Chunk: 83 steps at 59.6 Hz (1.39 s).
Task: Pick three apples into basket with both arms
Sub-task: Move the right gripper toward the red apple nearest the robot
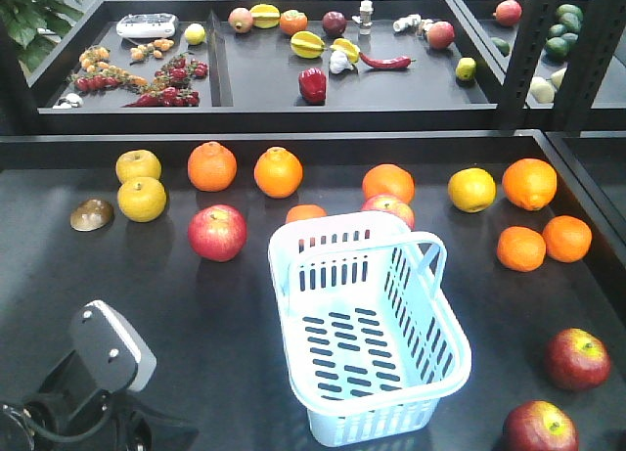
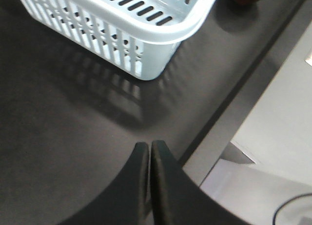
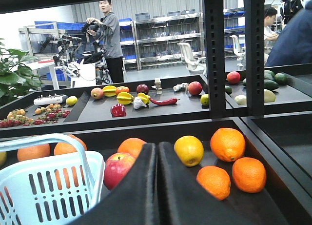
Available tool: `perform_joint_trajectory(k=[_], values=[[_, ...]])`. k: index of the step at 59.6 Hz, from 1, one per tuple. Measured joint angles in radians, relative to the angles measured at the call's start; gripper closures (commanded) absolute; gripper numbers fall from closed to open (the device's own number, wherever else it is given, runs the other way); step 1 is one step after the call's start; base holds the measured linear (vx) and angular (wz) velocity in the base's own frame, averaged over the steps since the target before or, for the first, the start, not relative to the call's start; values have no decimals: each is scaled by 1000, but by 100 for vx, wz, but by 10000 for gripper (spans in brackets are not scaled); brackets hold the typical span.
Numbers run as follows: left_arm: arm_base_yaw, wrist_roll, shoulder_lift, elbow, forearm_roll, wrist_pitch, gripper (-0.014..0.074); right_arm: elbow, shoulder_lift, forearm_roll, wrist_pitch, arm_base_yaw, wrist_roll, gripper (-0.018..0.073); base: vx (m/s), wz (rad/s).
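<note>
Nearest me, the left arm [image 1: 108, 348] sits low at the front, left of the basket [image 1: 372, 424]. In its wrist view the left gripper [image 2: 148, 147] is pinched flat together with nothing in it, over bare table [image 2: 58, 137] just short of the basket's [image 2: 122, 39] near corner. The right gripper [image 3: 157, 149] is the same: fingers pressed together, empty, looking along the basket's [image 3: 48, 186] right side. It's out of the front view.

The basket is empty, its handle [image 1: 430, 265] up on the far-right side. None are in, so I judge the task at its start.

- **Front apple** [image 1: 540, 428]: right of the basket, closest to me.
- **Right apple** [image 1: 577, 358]: right of the basket, just behind the front one.
- **Left apple** [image 1: 217, 232]: off the basket's far-left corner.
- **Back apple** [image 1: 388, 208]: pinker, tucked behind the basket's far wall, and close beside it in the right wrist view [image 3: 118, 169].

Farther out, oranges [image 1: 279, 171] and yellow fruits [image 1: 471, 189] are strung behind the basket.

Risks as I see them:
- Both grippers must open wide before going down, or they'll poke an apple and roll it.
- The front apple lies close to the table's front edge, so a nudge could send it off.
- The back apple has oranges right beside it, so a wrong pick is easy.
- The raised handle could catch a wrist on the drop.
- Two arms over one basket could clash.
</note>
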Motion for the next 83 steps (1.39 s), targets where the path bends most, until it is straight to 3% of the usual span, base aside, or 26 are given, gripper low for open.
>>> perform_joint_trajectory(k=[21, 67, 74, 83], values=[[0, 0, 0, 2, -90, -187, 602, 0, 0, 0, 0, 0, 0, 564, 0, 0], [0, 0, 0, 2, -103, -169, 602, 0, 0, 5, 0, 0, 5, 565, 0, 0], [0, 0, 0, 2, -126, -169, 602, 0, 0, 50, 0, 0, 59, 565, 0, 0], [0, 0, 0, 2, -142, -169, 602, 0, 0, 235, 0, 0, 269, 564, 0, 0]])
